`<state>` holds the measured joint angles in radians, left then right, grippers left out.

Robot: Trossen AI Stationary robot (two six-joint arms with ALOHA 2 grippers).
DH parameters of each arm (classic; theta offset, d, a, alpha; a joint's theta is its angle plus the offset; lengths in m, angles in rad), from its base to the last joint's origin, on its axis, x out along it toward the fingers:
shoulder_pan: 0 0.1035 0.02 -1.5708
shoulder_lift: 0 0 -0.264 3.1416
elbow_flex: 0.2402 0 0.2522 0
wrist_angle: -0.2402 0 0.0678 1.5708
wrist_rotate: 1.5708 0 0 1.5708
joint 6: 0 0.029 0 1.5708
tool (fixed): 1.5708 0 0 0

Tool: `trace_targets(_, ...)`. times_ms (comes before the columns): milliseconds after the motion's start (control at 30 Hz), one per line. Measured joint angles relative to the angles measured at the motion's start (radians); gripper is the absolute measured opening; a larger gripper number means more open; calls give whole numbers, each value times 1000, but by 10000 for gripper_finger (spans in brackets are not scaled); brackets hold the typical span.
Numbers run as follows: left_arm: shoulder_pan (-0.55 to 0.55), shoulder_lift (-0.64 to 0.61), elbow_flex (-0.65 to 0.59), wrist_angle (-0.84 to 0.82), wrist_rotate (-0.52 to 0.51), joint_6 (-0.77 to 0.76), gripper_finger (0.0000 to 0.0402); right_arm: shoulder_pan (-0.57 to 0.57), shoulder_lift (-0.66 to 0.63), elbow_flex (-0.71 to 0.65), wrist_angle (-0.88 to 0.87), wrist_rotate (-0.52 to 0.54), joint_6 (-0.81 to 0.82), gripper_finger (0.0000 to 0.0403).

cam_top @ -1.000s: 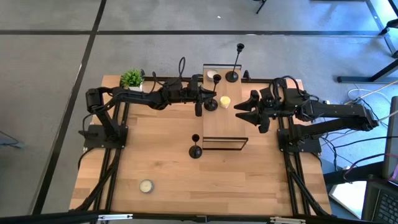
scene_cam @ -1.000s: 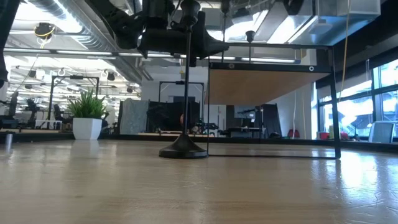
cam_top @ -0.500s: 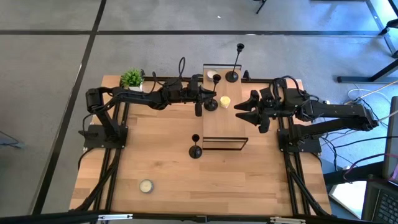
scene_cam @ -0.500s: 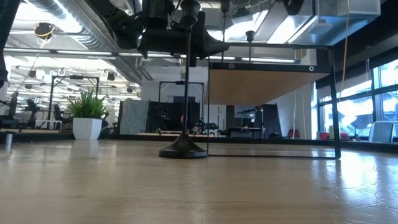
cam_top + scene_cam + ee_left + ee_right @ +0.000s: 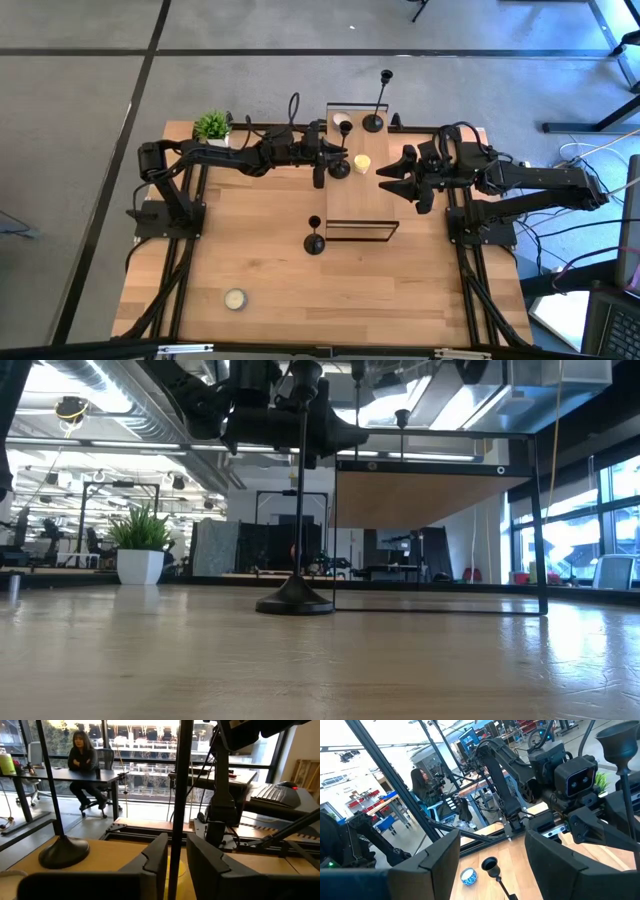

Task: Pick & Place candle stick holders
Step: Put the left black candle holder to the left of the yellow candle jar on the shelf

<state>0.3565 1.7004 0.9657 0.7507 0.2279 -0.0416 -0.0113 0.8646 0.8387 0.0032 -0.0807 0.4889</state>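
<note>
My left gripper [image 5: 170, 865] reaches over the raised wooden shelf [image 5: 350, 195], its fingers slightly apart around the thin stem of a candle stick holder [image 5: 179, 795] standing there; I judge I am letting it go, and next must back straight out. My right gripper [image 5: 392, 176] waits open beside the shelf, and another holder [image 5: 314, 240] stands on the table [image 5: 250, 250]

Overhead looking straight down, tabletop-level looking across, two wrist cameras facing forward, all but the right wrist camera sharing the raised shelf [image 5: 355, 185].
</note>
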Motion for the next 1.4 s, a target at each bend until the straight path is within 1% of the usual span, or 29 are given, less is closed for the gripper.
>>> trace_targets(333, 1, 0, 0, -37, -11, 2, 99, 0, 0, 0, -4, 0, 0, 227)
trace_targets(533, 8, 0, 0, -48, -26, 3, 111, 0, 0, 0, -8, 0, 0, 227)
trace_targets(600, 16, -2, 0, -56, -26, 2, 111, 0, 0, 0, -8, 0, 0, 227)
trace_targets(800, 39, -66, 0, -171, -27, 3, 109, 0, 0, 0, -8, 0, 0, 227)
trace_targets(933, 46, -113, 0, -211, -28, 41, 109, 0, 0, 0, -11, 3, -1, 227)
trace_targets(1400, 29, -116, 0, -268, -21, 46, 103, 0, 8, 0, -15, 10, -7, 227)
